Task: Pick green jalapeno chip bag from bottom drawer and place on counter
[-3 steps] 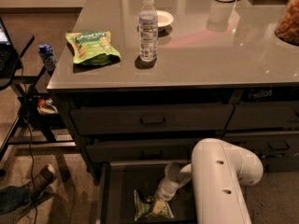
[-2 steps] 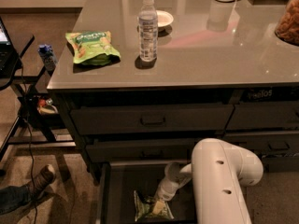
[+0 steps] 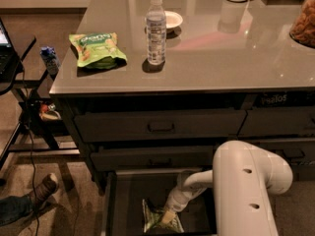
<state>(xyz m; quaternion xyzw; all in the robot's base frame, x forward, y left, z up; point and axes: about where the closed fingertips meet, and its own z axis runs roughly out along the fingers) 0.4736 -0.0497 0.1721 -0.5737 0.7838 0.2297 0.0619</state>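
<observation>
Slightly higher than a second ago, the gripper [image 3: 169, 216] sat on the green jalapeno chip bag [image 3: 155, 223] near the bottom drawer [image 3: 129, 195] front edge. Whether it was open or closed couldn't be told, and the lift to the counter [image 3: 221, 58] looked pending.

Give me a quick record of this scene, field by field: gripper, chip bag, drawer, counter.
gripper: down in the bottom drawer, at the green jalapeno chip bag
bag: inside the drawer, not yet on the counter
drawer: pulled open
counter: holds brighter green bag, water bottle, white bowl
</observation>
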